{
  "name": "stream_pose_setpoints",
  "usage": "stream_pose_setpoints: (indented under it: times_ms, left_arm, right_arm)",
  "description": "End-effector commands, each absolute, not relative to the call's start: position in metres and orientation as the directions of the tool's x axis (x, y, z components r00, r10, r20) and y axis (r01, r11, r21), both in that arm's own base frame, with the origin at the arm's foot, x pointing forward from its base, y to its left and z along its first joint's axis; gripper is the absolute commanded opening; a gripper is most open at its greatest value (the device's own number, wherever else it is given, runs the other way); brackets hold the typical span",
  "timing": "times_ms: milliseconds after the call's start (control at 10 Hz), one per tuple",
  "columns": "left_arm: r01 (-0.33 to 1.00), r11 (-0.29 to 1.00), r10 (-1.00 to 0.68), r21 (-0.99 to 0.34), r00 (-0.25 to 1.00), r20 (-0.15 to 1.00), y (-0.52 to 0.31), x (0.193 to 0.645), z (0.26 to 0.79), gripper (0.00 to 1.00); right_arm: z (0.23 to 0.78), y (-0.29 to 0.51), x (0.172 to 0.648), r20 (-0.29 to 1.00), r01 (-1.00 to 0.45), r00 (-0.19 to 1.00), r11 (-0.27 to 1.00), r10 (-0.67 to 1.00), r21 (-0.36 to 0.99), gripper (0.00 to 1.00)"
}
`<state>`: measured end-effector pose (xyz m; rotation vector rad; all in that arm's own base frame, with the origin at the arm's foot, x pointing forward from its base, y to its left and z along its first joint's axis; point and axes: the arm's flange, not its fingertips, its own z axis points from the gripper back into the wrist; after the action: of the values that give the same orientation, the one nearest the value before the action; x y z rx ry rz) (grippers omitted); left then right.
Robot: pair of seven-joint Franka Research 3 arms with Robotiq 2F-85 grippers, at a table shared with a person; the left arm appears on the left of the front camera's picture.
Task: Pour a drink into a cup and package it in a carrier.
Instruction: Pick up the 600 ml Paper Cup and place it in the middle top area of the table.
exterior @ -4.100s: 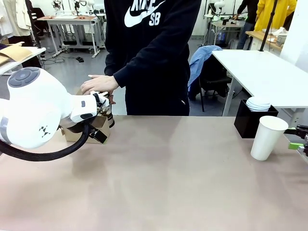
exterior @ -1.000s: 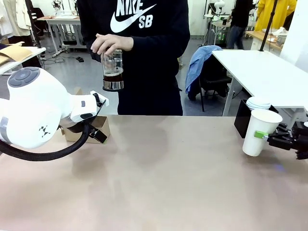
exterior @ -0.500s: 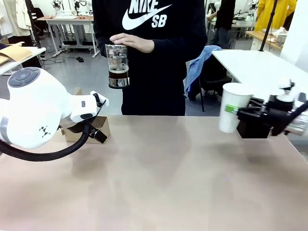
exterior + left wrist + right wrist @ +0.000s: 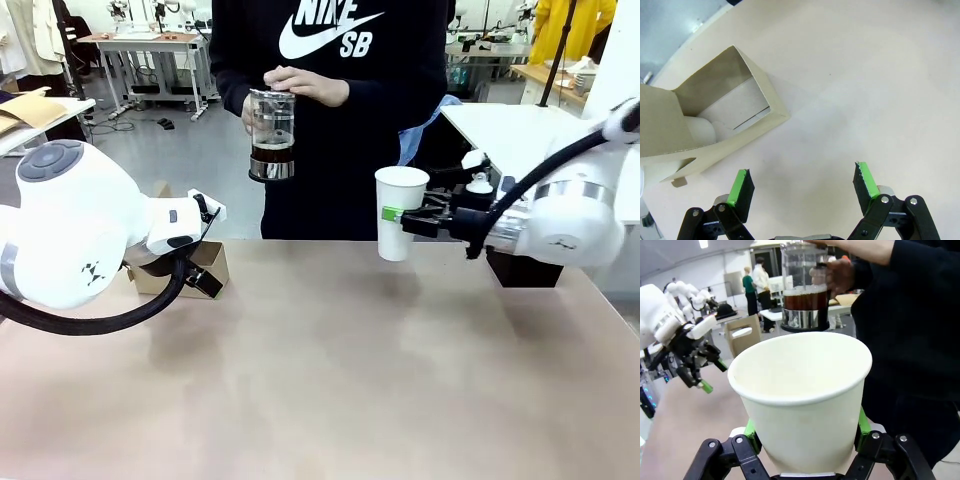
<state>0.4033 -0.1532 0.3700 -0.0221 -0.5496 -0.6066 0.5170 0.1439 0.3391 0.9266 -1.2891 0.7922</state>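
Observation:
The tall white paper cup (image 4: 400, 212) hangs upright above the table's far middle with no lid, and my right gripper (image 4: 404, 217) is shut on its side. In the right wrist view the cup (image 4: 802, 390) looks empty inside, with the green pads (image 4: 862, 422) pressed against its wall. The person holds a glass pitcher (image 4: 272, 135) of dark drink left of the cup and higher, apart from it. The brown cardboard carrier (image 4: 715, 112) lies at the far left. My left gripper (image 4: 802, 186) stands open over bare table beside it, holding nothing.
A black square box (image 4: 522, 270) stands at the far right behind my right arm. My bulky left arm (image 4: 70, 240) covers part of the carrier (image 4: 205, 262). The person's body (image 4: 330, 120) stands at the far table edge.
My right gripper has lifted the cup off the table at the right and carried it left toward the middle. The person has moved the pitcher rightward toward it. The left arm has stayed put.

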Motion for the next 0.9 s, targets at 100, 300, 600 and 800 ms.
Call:
stream_pose_setpoints:
  times_ms: [100, 300, 600, 800]
  left_arm:
    - [0.546, 0.827, -0.533, 0.135, 0.684, 0.498, -0.152, 0.403, 0.370, 1.00]
    - [0.546, 0.827, -0.533, 0.135, 0.684, 0.498, -0.152, 0.403, 0.370, 1.00]
    - [0.546, 0.827, -0.533, 0.135, 0.684, 0.498, -0.152, 0.403, 0.370, 1.00]
    - [0.546, 0.827, -0.533, 0.135, 0.684, 0.498, -0.152, 0.403, 0.370, 1.00]
  right_arm:
    - [0.315, 0.163, 0.557, 0.995, -0.876, 0.099, 0.473, -0.022, 0.098, 0.81]
    - [0.305, 0.166, 0.568, 0.996, -0.877, 0.093, 0.473, -0.018, 0.090, 0.81]
    - [0.306, 0.161, 0.577, 0.992, -0.908, 0.123, 0.404, -0.002, 0.113, 0.81]
    - [0.303, 0.159, 0.570, 0.992, -0.891, 0.123, 0.439, -0.017, 0.118, 0.81]
